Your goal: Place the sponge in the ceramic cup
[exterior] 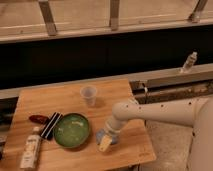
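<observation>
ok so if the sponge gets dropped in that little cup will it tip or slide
Possibly. The ceramic cup is small, tapered and narrower at its base, standing free on the table, so an off-centre knock could tip it. It looks light, so it may also slide. The gripper is down at the sponge, beside the green bowl.

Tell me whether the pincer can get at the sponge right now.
Probably yes. The open pincer hangs right over the sponge, beside the green bowl. Nothing stands between them.
</observation>
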Robot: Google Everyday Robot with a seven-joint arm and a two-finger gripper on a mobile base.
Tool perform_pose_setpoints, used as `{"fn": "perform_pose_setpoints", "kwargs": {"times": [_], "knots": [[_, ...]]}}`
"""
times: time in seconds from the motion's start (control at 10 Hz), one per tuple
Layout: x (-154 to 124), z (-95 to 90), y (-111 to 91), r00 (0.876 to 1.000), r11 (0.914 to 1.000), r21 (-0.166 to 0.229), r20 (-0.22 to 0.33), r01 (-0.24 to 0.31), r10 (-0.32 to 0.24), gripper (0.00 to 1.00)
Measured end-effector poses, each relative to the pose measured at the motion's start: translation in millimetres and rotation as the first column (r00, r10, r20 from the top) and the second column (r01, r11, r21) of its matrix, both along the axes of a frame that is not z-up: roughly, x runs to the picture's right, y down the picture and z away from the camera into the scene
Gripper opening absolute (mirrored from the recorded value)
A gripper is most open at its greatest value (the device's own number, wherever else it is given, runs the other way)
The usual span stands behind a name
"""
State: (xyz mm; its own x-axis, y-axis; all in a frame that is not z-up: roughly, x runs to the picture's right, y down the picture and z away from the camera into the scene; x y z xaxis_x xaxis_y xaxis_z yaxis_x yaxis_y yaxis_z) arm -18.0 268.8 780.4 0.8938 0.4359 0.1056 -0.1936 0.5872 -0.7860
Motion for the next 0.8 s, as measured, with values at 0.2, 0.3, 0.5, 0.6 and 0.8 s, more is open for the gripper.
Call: {"fn": "perform_pose_setpoints", "kwargs": {"times": [0.2, 0.3, 0.5, 0.6, 0.8], "knots": [[-5.8, -1.6, 0.6, 1.000, 0.9992, 0.037, 0.000, 0.014, -0.014, 0.67], [-11.0, -6.4, -2.5, 1.000, 0.9971, 0.072, 0.014, 0.023, -0.024, 0.55], [-16.6, -12.3, -3.6, 0.999, 0.9945, 0.101, 0.033, 0.029, -0.033, 0.35], [-18.3, -14.0, -2.8, 0.999, 0.9937, 0.110, 0.041, 0.024, -0.029, 0.24], [-20.3, -16.6, -2.0, 0.998, 0.9923, 0.122, 0.056, 0.020, -0.027, 0.07]]}}
